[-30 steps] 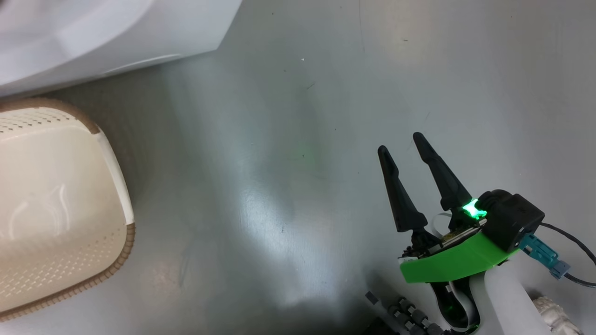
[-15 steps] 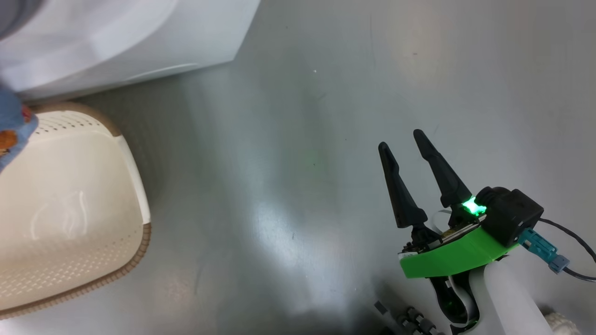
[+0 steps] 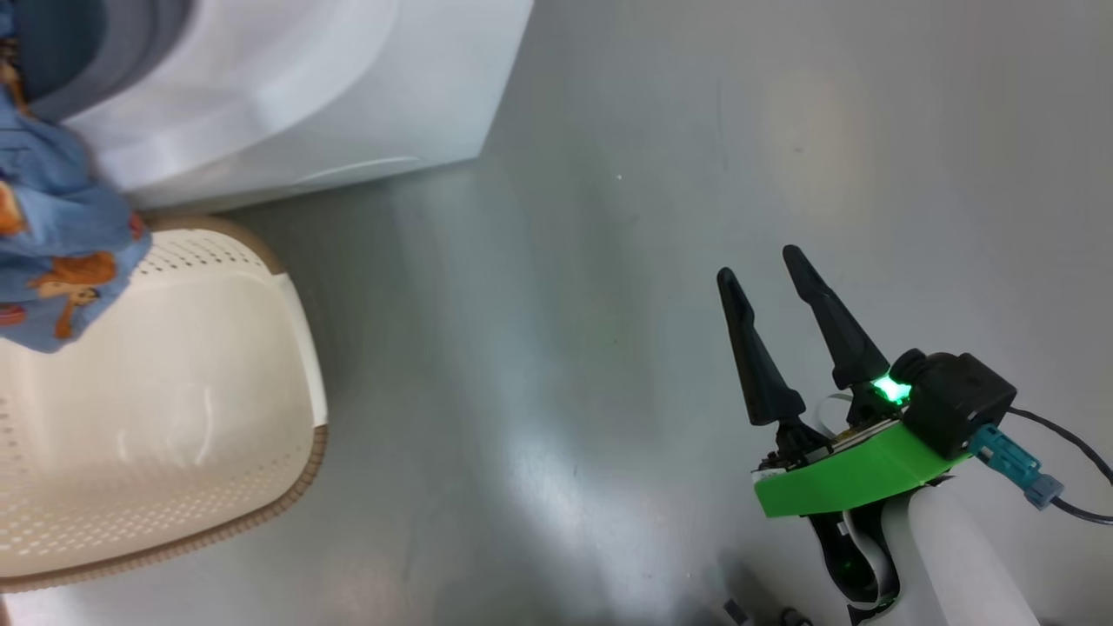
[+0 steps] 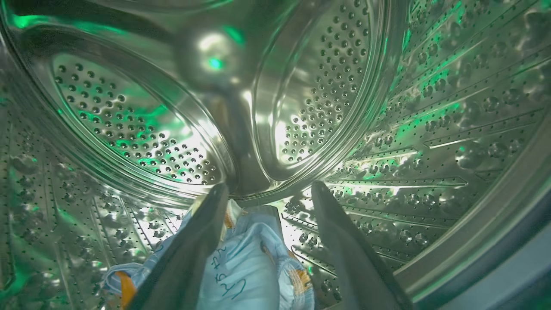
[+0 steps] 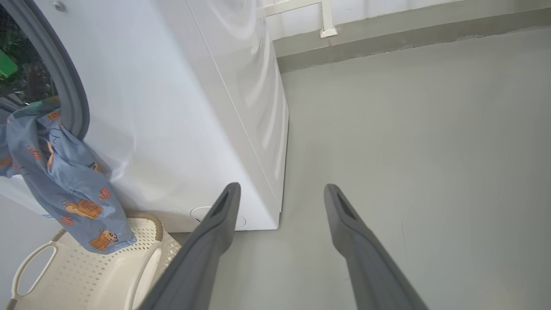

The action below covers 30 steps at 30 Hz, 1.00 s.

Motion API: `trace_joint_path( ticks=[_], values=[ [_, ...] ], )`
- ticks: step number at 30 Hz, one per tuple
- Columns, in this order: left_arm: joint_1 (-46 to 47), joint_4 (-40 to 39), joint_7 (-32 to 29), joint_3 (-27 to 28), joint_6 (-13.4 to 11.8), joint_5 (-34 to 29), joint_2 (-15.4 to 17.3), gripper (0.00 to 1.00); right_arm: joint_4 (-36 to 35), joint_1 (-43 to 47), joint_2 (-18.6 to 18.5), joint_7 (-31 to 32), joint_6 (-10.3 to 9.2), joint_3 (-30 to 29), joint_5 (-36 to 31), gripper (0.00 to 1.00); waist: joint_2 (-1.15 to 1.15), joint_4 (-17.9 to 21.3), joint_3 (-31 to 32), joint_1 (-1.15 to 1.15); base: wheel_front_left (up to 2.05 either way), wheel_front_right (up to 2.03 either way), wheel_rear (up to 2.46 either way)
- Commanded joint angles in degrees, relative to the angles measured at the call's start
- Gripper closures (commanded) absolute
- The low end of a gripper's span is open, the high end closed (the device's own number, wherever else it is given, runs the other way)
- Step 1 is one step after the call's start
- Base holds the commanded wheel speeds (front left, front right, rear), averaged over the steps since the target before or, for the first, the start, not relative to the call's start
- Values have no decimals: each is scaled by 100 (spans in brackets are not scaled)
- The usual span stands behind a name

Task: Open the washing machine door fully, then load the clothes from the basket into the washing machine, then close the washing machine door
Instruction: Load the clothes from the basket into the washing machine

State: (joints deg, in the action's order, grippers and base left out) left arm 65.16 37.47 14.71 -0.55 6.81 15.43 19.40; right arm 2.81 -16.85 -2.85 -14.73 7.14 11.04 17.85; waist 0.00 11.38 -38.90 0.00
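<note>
Head camera swung left, revealing the clothes (image 3: 52,235) trailing out of the washing machine (image 3: 348,87); left gripper (image 4: 270,187), fingers apart, has them at 6 o'clock; right gripper (image 3: 758,263), also apart, well away.

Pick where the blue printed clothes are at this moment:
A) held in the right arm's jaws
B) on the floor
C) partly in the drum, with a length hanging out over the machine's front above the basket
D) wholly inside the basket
C: the right wrist view shows the clothes draped out of the washing machine opening, hanging above the basket, and the left wrist view shows fabric lying in the drum.
</note>
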Motion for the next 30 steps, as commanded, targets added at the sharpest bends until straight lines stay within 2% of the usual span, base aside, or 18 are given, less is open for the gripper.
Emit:
trace_joint_path(
  ticks=[1, 18, 30],
  values=[
    [-235, -227, 29, 139, -17, -29, 218, 0, -85, 96, -3, -27, 35, 115, -11, 0, 0, -113, 164, 0, 0, 0, 0],
    [-1918, -1307, 29, 634, -13, 11, -175, 0, 40, 242, -3, -27, 35, -7, -122, 0, 0, -396, 676, 0, 0, 0, 0],
    [-3205, -2090, 29, 980, -101, -77, -612, 0, 70, 298, -3, -27, 35, -56, -170, 0, 0, -502, 901, 0, 0, 0, 0]
  ],
)
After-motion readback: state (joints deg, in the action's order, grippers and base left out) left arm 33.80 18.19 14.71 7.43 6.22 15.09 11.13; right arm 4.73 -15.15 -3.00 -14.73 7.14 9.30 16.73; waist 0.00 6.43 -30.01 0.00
